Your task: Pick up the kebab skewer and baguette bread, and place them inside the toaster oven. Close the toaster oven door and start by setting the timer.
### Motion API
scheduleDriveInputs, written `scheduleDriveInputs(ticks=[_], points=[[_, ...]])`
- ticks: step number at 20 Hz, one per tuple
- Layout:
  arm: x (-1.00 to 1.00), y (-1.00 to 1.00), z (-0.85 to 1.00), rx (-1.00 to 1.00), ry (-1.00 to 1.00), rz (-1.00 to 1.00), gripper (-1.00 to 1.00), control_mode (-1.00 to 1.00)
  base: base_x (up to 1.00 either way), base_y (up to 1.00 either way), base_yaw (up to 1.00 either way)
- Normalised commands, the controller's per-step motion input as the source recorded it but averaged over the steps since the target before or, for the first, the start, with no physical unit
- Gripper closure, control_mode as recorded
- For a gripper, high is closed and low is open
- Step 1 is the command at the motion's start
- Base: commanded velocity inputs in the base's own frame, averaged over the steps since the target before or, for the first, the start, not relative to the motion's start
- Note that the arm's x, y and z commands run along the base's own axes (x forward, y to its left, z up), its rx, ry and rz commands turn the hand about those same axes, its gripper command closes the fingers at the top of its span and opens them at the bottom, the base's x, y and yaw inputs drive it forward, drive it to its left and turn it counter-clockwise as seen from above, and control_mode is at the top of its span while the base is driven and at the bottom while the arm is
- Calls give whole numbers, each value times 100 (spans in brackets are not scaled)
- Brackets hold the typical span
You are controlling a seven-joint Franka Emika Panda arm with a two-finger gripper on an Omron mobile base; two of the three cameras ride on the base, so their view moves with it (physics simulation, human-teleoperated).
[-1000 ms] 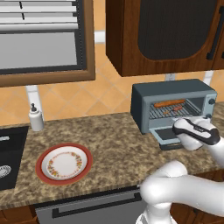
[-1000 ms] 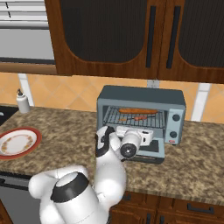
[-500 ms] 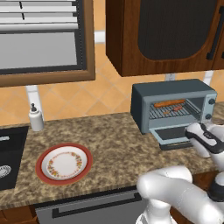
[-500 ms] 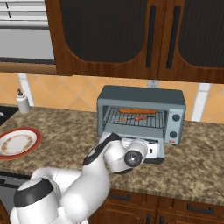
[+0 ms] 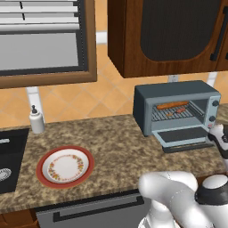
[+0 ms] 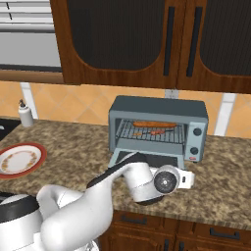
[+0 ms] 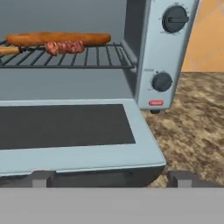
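Lowered to the toaster oven door's [image 7: 65,127] front edge, our spread, empty gripper [image 7: 111,178] must hook beneath it, lifting it toward the toaster oven [image 7: 148,57].

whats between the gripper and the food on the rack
The lowered toaster oven door lies between the gripper and the baguette bread and kebab skewer, in the hand view.

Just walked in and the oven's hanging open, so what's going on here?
The baguette bread and kebab skewer already lie on the rack inside the toaster oven. The toaster oven door is folded down flat, not yet closed. The robot's open gripper sits low at the door's front edge, holding nothing. The knobs on the oven's right side are untouched.
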Motion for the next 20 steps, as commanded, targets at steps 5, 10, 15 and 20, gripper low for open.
scheduleDriveInputs(ticks=[5, 10, 15, 20], points=[[-35, -3, -29, 0, 5, 0, -100, -100, 0, 0, 0], [2, 0, -17, 0, 7, 3, -100, -100, 0, 0, 0], [2, 0, -16, 0, 18, 4, -100, -100, 0, 0, 0], [5, 0, -23, 1, 8, 0, -100, -100, 0, 0, 0]])
